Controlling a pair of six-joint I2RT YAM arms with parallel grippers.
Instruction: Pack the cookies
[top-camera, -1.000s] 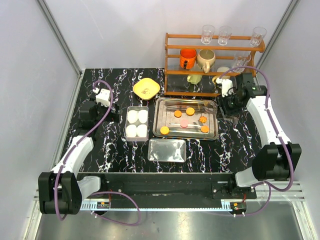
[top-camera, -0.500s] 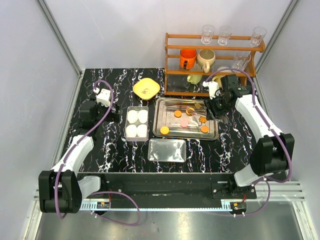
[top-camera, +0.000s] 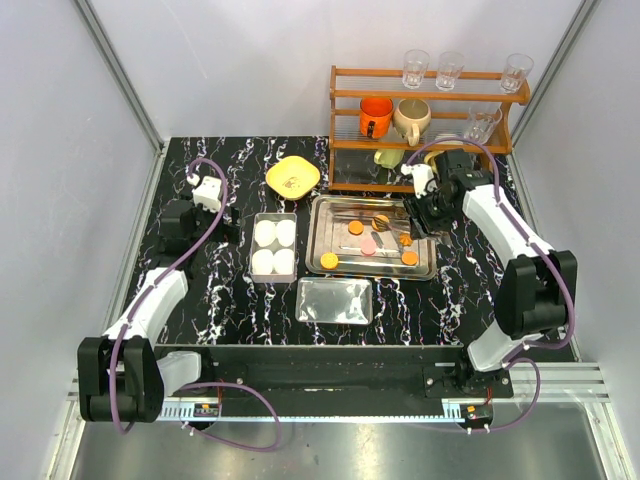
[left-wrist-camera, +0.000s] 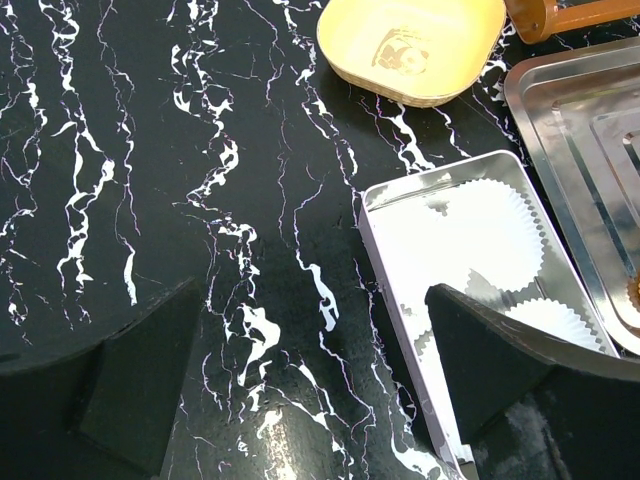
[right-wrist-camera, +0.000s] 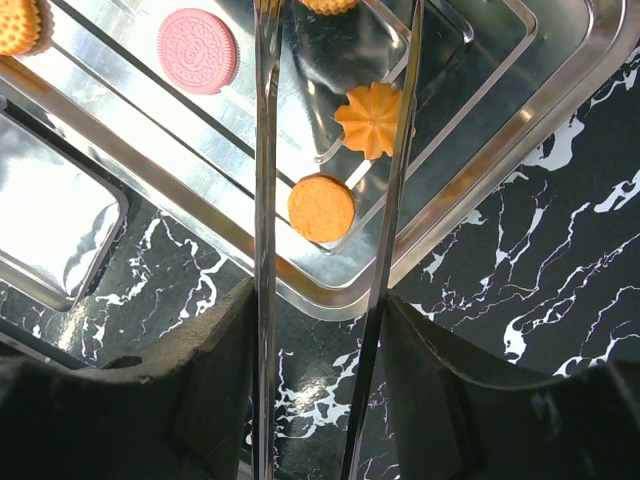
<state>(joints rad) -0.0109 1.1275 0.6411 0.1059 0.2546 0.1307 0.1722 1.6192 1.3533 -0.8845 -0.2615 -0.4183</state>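
Observation:
Several cookies lie in the steel tray (top-camera: 372, 274): round orange ones (top-camera: 355, 227), a pink one (top-camera: 368, 245) and a scalloped orange one (top-camera: 405, 238). My right gripper (top-camera: 420, 215) hangs over the tray's right end, part open around metal tongs (right-wrist-camera: 265, 200). In the right wrist view the tongs' two arms stand apart around a round orange cookie (right-wrist-camera: 321, 208) and the scalloped one (right-wrist-camera: 373, 120), with the pink one (right-wrist-camera: 198, 50) off to the left. The tong tips are out of view. My left gripper (top-camera: 200, 232) is open and empty (left-wrist-camera: 312, 300), left of a white tin (top-camera: 274, 270) holding white paper cups (left-wrist-camera: 490, 225).
A flat silver lid or tin (top-camera: 334, 300) lies in front of the tray. A yellow dish (top-camera: 292, 176) sits behind the white tin. A wooden rack (top-camera: 430, 95) with cups and glasses stands at the back right, close behind my right arm.
My right arm has swung left from the table's right side, and the tongs now hang over the tray's right end. The left arm has not moved.

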